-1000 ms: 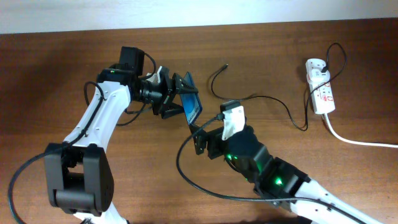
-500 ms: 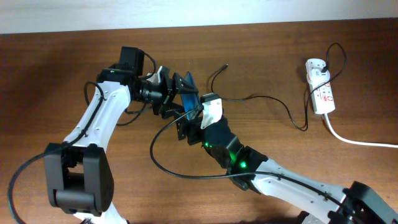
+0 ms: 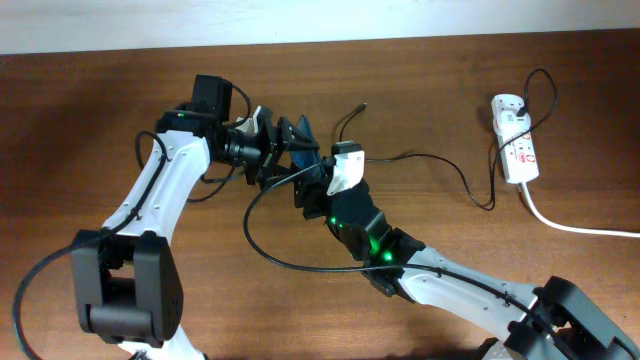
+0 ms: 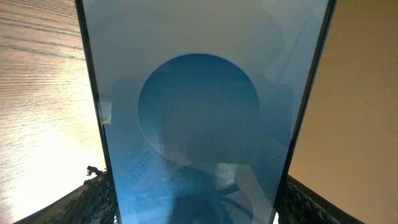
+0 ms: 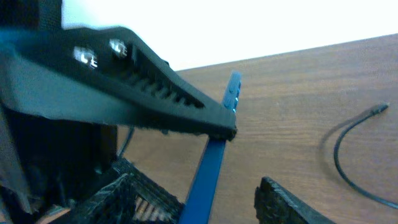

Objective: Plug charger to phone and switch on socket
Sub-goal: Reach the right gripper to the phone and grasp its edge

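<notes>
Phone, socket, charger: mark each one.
phone [image 4: 199, 112], left wrist view, middle of the blue screen.
socket [image 3: 517, 146], overhead view, middle of the white body.
charger [image 3: 361, 104], overhead view, free connector tip.

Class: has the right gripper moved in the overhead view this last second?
Yes: the right gripper went left and up-frame, farther from the socket, nearer the phone.

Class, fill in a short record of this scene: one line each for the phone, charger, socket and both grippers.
phone: held off the table, screen blue
charger: tip lies on table, not in phone
socket: on table, far right, away from both arms
left gripper: shut on phone
right gripper: open, either side of phone's edge
</notes>
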You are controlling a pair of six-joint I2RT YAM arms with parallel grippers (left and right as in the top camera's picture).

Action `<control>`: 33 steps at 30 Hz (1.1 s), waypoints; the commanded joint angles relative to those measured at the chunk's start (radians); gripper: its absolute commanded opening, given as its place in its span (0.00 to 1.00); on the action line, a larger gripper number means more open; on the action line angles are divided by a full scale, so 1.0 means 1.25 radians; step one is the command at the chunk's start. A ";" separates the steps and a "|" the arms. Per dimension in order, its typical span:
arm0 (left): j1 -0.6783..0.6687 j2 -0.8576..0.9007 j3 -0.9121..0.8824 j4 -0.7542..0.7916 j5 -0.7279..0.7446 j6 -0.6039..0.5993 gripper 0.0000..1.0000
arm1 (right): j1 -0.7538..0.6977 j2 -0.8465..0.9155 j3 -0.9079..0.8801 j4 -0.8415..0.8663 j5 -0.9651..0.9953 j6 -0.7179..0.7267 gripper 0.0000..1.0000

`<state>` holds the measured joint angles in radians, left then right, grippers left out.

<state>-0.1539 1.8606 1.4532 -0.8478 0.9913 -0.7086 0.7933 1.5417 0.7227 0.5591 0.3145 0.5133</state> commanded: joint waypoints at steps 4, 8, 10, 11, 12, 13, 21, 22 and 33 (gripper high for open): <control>0.001 -0.027 0.010 0.001 0.032 -0.002 0.61 | -0.002 0.005 0.009 0.005 0.000 0.015 0.49; 0.002 -0.027 0.010 0.001 0.032 -0.002 0.61 | -0.002 0.005 0.009 0.005 -0.013 0.015 0.34; 0.001 -0.027 0.010 0.001 0.032 -0.002 0.61 | -0.001 0.005 0.009 0.004 -0.015 0.015 0.27; 0.001 -0.027 0.010 0.001 0.032 -0.002 0.61 | -0.002 0.005 0.009 0.005 -0.018 0.015 0.27; 0.001 -0.027 0.010 0.001 0.032 -0.002 0.61 | -0.002 0.005 0.009 0.005 -0.018 0.015 0.24; 0.001 -0.027 0.010 0.001 0.032 -0.002 0.62 | -0.001 0.005 0.009 0.004 -0.018 0.015 0.17; 0.002 -0.027 0.010 0.001 0.032 -0.002 0.87 | -0.002 0.005 0.009 0.005 -0.018 0.015 0.04; 0.002 -0.027 0.010 0.002 0.032 -0.002 0.93 | -0.002 0.005 0.009 0.005 -0.018 0.015 0.04; 0.002 -0.027 0.010 0.002 0.011 -0.002 0.99 | -0.034 0.001 0.009 -0.001 -0.029 0.016 0.04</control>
<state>-0.1509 1.8606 1.4532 -0.8474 1.0161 -0.7120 0.7761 1.5440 0.7216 0.5457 0.2909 0.5415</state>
